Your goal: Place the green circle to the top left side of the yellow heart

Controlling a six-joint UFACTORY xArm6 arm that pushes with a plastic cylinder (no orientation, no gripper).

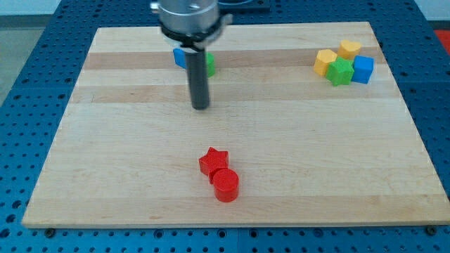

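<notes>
My tip (201, 107) rests on the board a little below a green block (210, 65) and a blue block (181, 57), both partly hidden behind the rod near the view's top centre. The green block's shape cannot be made out. At the view's top right sits a cluster: a yellow block (349, 48), an orange-yellow block (325, 61), a green star (341, 72) and a blue cube (363, 69). Which yellow block is heart-shaped is hard to tell. The tip is far to the left of that cluster.
A red star (212, 161) and a red cylinder (226, 185) touch each other near the view's bottom centre. The wooden board (105, 140) lies on a blue perforated table. The arm's grey body (186, 15) hangs over the top edge.
</notes>
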